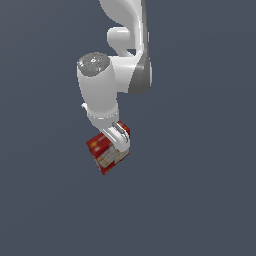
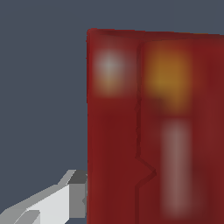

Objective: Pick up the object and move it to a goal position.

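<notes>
Closest to the wrist camera, the red carton (image 2: 153, 127) fills most of the picture, its face blurred, with a pale patch and a yellow patch near one edge and a whitish stripe below them. One grey-white finger (image 2: 65, 199) of the gripper presses flat against the carton's side edge; the other finger is out of the picture.

In the exterior view, the gripper (image 1: 114, 142) reaches down from the white arm (image 1: 107, 85) and its fingers are closed around the carton (image 1: 105, 152), gripping it across its width. The carton hangs tilted, its lower corner pointing down, red with white and yellow print on the visible faces. Behind everything lies a plain dark grey-blue background (image 1: 200, 200), which gives no sign of whether the carton touches any surface.
</notes>
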Motion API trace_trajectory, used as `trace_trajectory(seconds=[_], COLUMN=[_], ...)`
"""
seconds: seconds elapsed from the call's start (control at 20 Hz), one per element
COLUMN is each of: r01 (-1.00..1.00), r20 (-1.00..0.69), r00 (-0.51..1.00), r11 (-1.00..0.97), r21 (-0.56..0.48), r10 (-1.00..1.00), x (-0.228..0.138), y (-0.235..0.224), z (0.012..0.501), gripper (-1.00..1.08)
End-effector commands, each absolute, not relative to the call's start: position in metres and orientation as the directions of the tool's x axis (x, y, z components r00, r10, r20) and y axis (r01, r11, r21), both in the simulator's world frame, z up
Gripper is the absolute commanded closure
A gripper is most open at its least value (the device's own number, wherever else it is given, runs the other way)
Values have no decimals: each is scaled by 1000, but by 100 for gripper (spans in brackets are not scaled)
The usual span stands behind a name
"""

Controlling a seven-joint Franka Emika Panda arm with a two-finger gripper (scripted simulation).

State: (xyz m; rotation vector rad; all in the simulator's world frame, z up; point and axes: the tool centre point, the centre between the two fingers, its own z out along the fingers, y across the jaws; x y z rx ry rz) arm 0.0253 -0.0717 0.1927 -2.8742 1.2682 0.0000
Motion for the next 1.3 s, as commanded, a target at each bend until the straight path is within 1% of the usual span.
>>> trace_trajectory(seconds=[0.0, 0.3, 0.6, 0.85, 1.25], r01=[-739, -739, -738, -738, -738], r20=[0, 0, 0, 1, 3], r00=[674, 674, 674, 675, 675], r11=[-674, -674, -674, -675, -675], r21=[0, 0, 0, 0, 2], r10=[-739, -739, -738, -738, -738], x=[25, 20, 4, -18, -63], y=[-72, -63, -36, 3, 83], z=[193, 197, 212, 233, 278], gripper=[108, 108, 108, 108, 108])
